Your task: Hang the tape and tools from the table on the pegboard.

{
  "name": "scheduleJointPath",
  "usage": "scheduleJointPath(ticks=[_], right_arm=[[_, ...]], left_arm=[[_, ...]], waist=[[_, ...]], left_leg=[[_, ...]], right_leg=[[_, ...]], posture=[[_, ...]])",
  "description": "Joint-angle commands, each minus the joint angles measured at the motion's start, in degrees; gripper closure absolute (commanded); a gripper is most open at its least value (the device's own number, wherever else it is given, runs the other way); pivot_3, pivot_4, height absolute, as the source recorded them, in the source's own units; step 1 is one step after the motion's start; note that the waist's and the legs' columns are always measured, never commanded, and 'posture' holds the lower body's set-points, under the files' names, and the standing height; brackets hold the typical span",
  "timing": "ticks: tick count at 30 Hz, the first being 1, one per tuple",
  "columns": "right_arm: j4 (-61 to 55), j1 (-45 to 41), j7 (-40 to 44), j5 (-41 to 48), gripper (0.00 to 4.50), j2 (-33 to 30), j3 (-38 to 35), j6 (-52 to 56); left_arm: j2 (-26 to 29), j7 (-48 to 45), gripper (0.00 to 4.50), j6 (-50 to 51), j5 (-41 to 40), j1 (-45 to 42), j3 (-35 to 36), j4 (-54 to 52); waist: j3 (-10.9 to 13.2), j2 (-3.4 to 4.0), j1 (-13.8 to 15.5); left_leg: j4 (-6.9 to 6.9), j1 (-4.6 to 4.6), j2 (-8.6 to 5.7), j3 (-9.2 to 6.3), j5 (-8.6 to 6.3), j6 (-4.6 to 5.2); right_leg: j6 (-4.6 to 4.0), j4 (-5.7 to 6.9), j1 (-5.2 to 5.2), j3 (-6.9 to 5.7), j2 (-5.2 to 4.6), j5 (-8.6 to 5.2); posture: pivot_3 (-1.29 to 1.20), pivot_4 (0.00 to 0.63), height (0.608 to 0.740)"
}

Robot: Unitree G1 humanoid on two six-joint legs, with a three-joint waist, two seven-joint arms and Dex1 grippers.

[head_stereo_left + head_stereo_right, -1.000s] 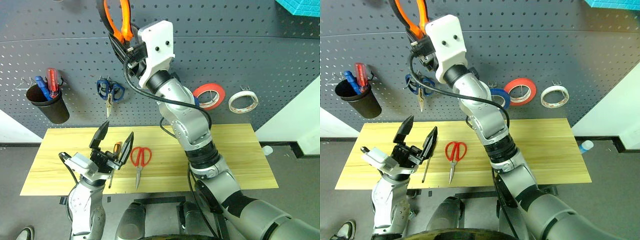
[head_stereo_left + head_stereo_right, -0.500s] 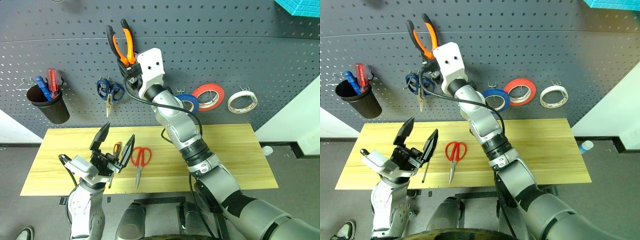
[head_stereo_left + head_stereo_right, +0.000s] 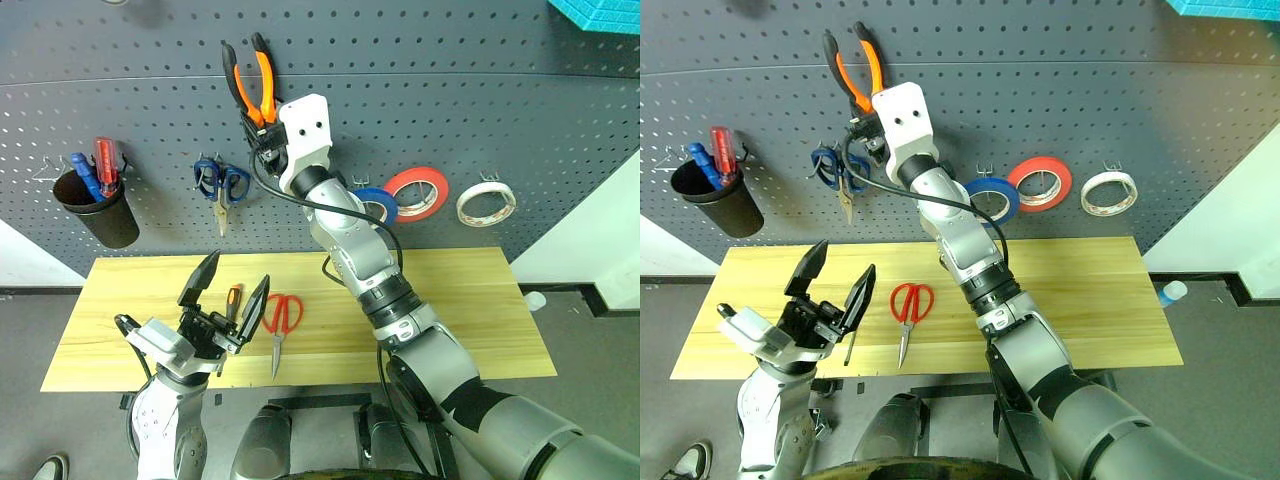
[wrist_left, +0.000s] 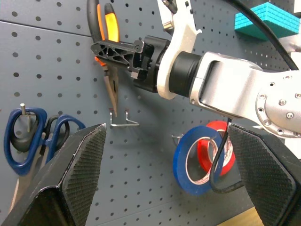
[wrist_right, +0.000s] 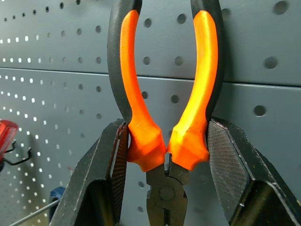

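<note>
The right pincer [image 5: 164, 160] is clamped on the pliers [image 3: 252, 80], holding them handles-up against the pegboard [image 3: 480, 120]. The left pincer [image 3: 232, 295] stands wide apart over the tabletop's [image 3: 470, 300] near edge, above the slim screwdriver [image 3: 231, 303], with the red-handled scissors [image 3: 281, 320] just beside it. The whitish tape [image 3: 486, 203] hangs low on the pegboard's right side.

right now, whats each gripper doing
Left gripper: open, empty, above the table.
Right gripper: shut on the pliers at the pegboard.

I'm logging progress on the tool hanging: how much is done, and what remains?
Done: the whitish-cream tape roll hangs on the dark grey pegboard.

In hand: the right gripper clamps the orange-and-black-handled pliers against the board, above a bare metal hook.

Left: the red-handled scissors and slim orange-and-black screwdriver lie on the light wood table; the left gripper is open above them.
</note>
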Motion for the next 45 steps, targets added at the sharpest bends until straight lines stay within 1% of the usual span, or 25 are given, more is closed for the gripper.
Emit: scheduleJointPath(ticks=[1,14,24,37,45], right_arm=[[-1.2,-1.4,-1.5,-0.9,2.38,3.6,-1.2,-2.3],[1.5,0.1,-3.4,-2.9,2.38,4.1,-0.9,-1.0],[2.6,1.0,-3.9,-2.8,2.38,4.3,-0.9,-0.3],[-0.3,5.1,-4.0,-2.7,2.39,4.5,1.4,1.9],[-2.7,7.9,-3.7,-2.3,2.39,4.8,3.2,4.1]], left_arm=[[0.6,0.2,0.17,-1.1,-0.5,0.6,-0.4,-3.1],[1.9,1.0,0.17,0.0,-0.9,2.4,-1.0,-5.9],[2.5,1.6,0.17,0.4,-1.0,3.4,-1.3,-7.3],[3.3,2.2,0.17,0.6,-1.0,3.5,-1.5,-7.9],[3.5,2.2,0.17,0.3,-1.0,3.4,-1.5,-7.4]], waist=[[0.0,0.05,0.0],[0.1,0.19,-0.1],[0.5,0.47,-0.1],[1.3,0.67,-0.2],[1.4,0.69,-0.3]], left_leg=[[0.0,0.0,0.0,0.0,0.0,0.0],[-0.02,0.01,0.0,0.0,0.0,0.01],[-0.02,0.03,0.0,0.0,0.0,0.01],[-0.02,0.01,0.0,-0.01,0.0,0.01],[-0.07,-0.04,0.0,-0.01,-0.01,0.01]], right_leg=[[0.0,0.0,0.0,0.0,0.0,0.0],[-0.04,-0.02,0.0,0.01,0.0,-0.04],[-0.1,-0.02,0.01,0.04,0.01,-0.11],[-0.12,-0.03,-0.01,0.04,0.01,-0.19],[-0.11,-0.09,-0.04,0.05,0.01,-0.22]], posture=[[0.34,0.148,0.74],[0.35,0.165,0.74],[0.35,0.172,0.74],[0.35,0.184,0.74],[0.34,0.184,0.74]])
